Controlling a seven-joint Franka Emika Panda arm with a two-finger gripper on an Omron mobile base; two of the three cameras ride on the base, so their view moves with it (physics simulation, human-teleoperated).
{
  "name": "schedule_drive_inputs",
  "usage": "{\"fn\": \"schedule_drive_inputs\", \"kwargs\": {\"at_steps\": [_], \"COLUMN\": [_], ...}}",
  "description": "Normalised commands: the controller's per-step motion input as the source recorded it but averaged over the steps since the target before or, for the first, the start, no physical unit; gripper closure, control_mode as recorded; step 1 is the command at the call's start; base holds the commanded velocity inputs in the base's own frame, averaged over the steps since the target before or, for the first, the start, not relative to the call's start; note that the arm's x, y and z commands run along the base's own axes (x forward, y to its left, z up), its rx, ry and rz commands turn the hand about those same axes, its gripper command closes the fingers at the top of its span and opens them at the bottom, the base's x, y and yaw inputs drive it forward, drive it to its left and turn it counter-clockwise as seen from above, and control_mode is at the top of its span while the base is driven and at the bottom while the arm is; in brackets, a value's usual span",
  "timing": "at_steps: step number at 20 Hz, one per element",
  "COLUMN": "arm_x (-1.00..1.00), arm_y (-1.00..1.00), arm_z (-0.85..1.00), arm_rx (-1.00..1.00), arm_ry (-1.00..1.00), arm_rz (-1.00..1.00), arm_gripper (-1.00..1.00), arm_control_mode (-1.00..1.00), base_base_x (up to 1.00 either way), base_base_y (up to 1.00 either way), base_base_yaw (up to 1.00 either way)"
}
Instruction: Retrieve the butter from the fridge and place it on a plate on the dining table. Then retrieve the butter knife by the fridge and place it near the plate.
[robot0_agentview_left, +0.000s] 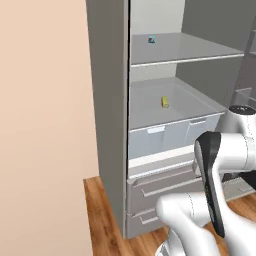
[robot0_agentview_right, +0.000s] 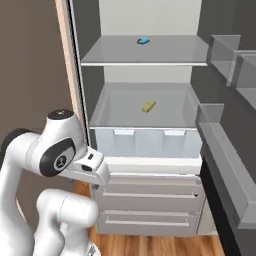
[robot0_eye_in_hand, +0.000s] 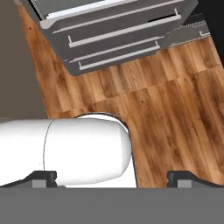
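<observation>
The fridge (robot0_agentview_left: 107, 100) stands open in front of me. On its middle shelf lies the butter (robot0_agentview_left: 164, 102), a small pale-yellow stick (robot0_agentview_right: 148, 106), near the shelf's centre. My gripper (robot0_eye_in_hand: 116, 178) is open, its two fingertips (robot0_eye_in_hand: 43, 177) wide apart with nothing between them. It points down at the wooden floor in front of the fridge's lower drawers (robot0_eye_in_hand: 113, 35), well below the butter and apart from it. The plate, the dining table and the butter knife are out of view.
A small blue-and-red packet (robot0_agentview_left: 151, 39) sits on the upper shelf (robot0_agentview_right: 145, 52). Clear crisper bins (robot0_agentview_right: 147, 142) lie under the butter's shelf. The open door with its shelves (robot0_agentview_right: 225, 150) stands at the right. A beige wall (robot0_agentview_left: 45, 125) is at the left.
</observation>
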Motion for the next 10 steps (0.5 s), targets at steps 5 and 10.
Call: {"fn": "schedule_drive_inputs", "kwargs": {"at_steps": [5,10], "arm_x": [0.0,0.0], "arm_y": [0.0,0.0], "arm_z": [0.0,0.0], "arm_rx": [0.0,0.0], "arm_ry": [0.0,0.0], "arm_rz": [0.0,0.0], "arm_gripper": [-1.0,-1.0], "arm_control_mode": [1.0,1.0], "base_base_x": [0.33,0.73], "base_base_y": [-0.29,-0.25], "base_base_yaw": [0.13,0.12]}}
